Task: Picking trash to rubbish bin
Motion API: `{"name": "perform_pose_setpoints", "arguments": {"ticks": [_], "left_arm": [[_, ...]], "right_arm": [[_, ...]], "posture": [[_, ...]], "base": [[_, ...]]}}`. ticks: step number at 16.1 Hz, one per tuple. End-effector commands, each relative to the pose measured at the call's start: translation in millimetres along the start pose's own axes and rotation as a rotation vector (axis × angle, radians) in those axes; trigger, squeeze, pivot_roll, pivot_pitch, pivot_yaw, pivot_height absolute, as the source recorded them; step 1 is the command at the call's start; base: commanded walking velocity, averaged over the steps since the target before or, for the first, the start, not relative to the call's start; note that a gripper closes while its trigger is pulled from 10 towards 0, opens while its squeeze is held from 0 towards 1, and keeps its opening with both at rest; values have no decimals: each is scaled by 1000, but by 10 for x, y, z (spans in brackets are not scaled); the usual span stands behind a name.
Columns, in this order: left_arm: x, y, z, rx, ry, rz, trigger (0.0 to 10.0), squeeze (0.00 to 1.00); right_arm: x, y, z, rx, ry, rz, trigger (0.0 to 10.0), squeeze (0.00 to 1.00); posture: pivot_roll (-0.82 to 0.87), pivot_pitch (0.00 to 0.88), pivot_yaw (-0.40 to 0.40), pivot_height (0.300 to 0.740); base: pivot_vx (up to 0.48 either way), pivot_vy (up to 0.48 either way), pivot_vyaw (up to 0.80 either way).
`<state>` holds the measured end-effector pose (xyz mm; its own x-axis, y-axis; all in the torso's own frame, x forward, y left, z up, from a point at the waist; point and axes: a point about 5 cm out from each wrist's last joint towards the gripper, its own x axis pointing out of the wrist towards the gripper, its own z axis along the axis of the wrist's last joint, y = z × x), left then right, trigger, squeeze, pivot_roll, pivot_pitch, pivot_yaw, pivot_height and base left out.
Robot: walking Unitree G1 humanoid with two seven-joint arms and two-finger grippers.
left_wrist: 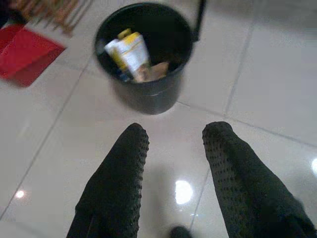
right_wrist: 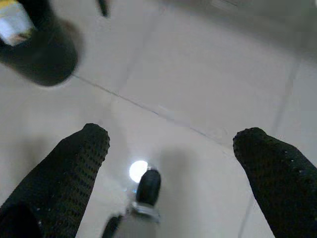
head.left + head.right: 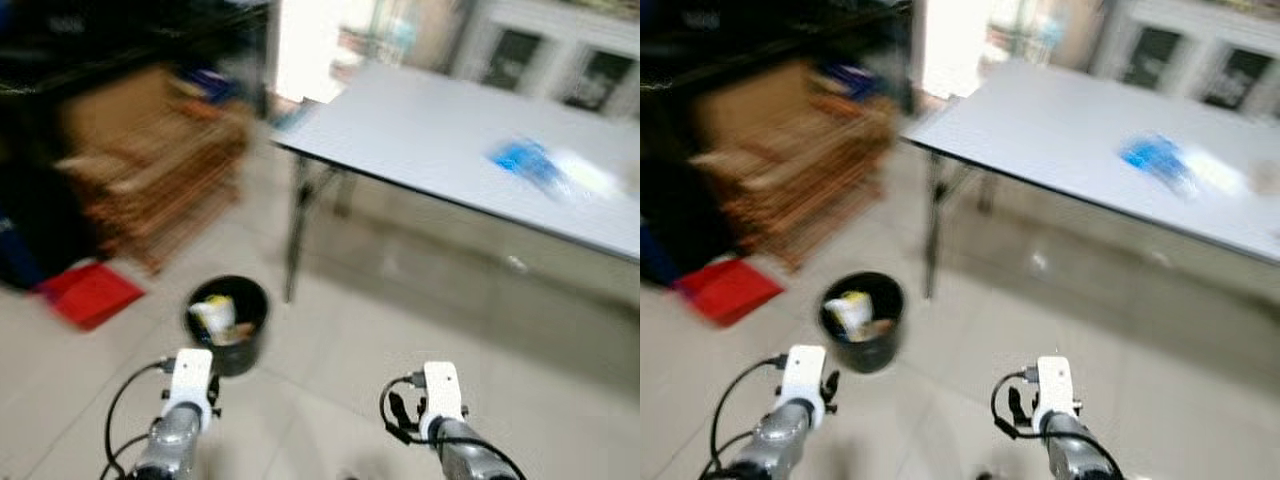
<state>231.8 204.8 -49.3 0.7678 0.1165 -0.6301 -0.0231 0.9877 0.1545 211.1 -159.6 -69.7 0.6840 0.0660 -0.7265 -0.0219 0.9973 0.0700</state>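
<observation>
I am standing by the black bin (image 3: 228, 322) on the floor, just beside the table (image 3: 420, 140) leg. Some trash (image 1: 130, 53) is already lying inside it, a white and yellow packet. More is waiting: something blue and white (image 3: 540, 166) is sitting on the table, well apart from me. My left gripper (image 1: 173, 148) is spread and holding nothing. My right gripper (image 2: 171, 148) is spread wide too, holding nothing. I am finding the pictures too blurry to read any words

Glossy tiled floor (image 1: 277, 99), plastic bin (image 1: 148, 94)
</observation>
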Motion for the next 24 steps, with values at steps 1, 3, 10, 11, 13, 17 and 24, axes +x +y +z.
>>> {"name": "perform_pose_setpoints", "arguments": {"ticks": [1, 3, 10, 11, 13, 17, 24], "left_arm": [[5, -75, 12, -9, 0, -11, 10000, 0], [6, -76, 12, -3, 1, -12, 10000, 0], [6, -66, 8, 34, 5, -8, 10000, 0], [6, -65, 7, 46, 7, -6, 10000, 0], [6, -57, 0, 51, 15, 5, 10000, 0], [5, -54, 6, 38, 6, 11, 10000, 0], [46, -4, 483, 56, -247, 56, 10000, 0]], "right_arm": [[-1, -56, 15, -6, 5, -12, 10000, 0], [-2, -54, 9, -8, 8, -11, 10000, 0], [-2, -50, 4, -9, 13, -8, 10000, 0], [-2, -47, 3, -9, 13, -6, 10000, 0], [-1, -39, 8, -4, 7, -5, 10000, 0], [0, -41, 21, -6, -4, -6, 10000, 0], [44, -45, 571, -46, -245, -4, 10000, 0]], "posture": [[11, 37, -92, 740], [11, 37, -93, 740], [12, 39, -90, 740], [12, 39, -90, 740], [14, 38, -90, 740], [13, 35, -90, 740], [9, 13, -87, 740]], "base": [[0, 0, -800], [0, 0, -800], [0, 0, -800], [0, 0, -800], [0, -373, -681], [0, 0, 0], [0, 0, 0]]}}
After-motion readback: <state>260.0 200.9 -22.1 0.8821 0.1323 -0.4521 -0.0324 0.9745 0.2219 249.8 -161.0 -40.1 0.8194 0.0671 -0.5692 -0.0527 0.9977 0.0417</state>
